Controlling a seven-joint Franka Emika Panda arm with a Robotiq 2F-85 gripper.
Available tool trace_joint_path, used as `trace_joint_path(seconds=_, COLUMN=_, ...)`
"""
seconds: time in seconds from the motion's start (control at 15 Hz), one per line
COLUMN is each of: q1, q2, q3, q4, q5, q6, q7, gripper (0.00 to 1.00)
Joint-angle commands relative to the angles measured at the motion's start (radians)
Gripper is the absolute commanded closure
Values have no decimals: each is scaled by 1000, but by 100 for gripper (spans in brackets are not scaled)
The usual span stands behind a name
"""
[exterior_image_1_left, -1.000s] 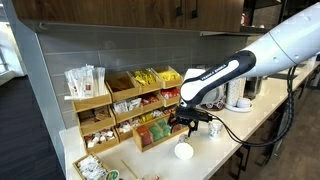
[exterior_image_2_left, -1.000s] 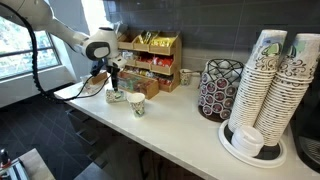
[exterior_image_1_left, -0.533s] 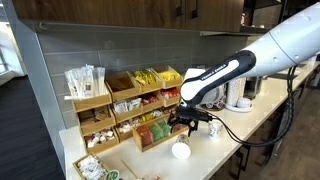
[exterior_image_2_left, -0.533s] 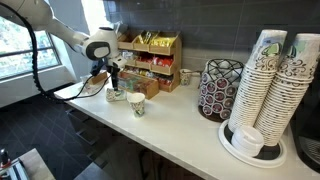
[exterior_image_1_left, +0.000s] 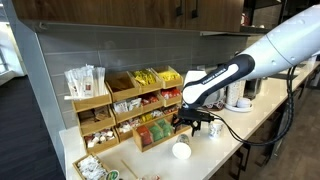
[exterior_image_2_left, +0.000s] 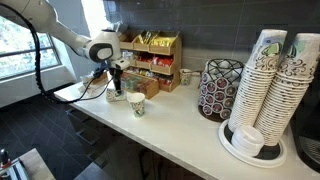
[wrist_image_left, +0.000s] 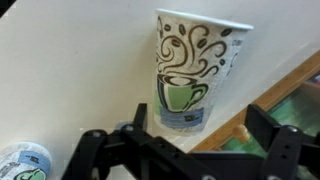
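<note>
On the white counter (wrist_image_left: 60, 60), another cup (wrist_image_left: 25, 160) peeks in at lower left. Centre, the paper cup (wrist_image_left: 195, 75) lies on its side below the claw (wrist_image_left: 190, 150), whose fingers are spread and empty. A wooden rack (wrist_image_left: 295, 95) stands to the right. This looks like the approach stage; a grip would call for lowering squarely over the paper cup.

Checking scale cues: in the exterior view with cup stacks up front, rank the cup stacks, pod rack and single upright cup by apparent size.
1. Cup stacks, largest, though nearest the camera, so partly perspective.
2. Pod rack.
3. Single cup, smallest.
</note>
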Motion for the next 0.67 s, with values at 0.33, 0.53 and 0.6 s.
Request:
trace_joint_path(seconds=0.33, q1=12, q2=86, q3=-15, q4=34, q5=-29, q6=4, q7=10, gripper=0)
trace_joint_path(seconds=0.53, q1=10, q2=111, q3=-12, q4=59, q5=3, q6=-28, q7=18, gripper=0)
trace_joint_path(seconds=0.6, q1=11, q2=117, q3=-15, q4=64, q5=2, q6=-39, q7=22, gripper=0)
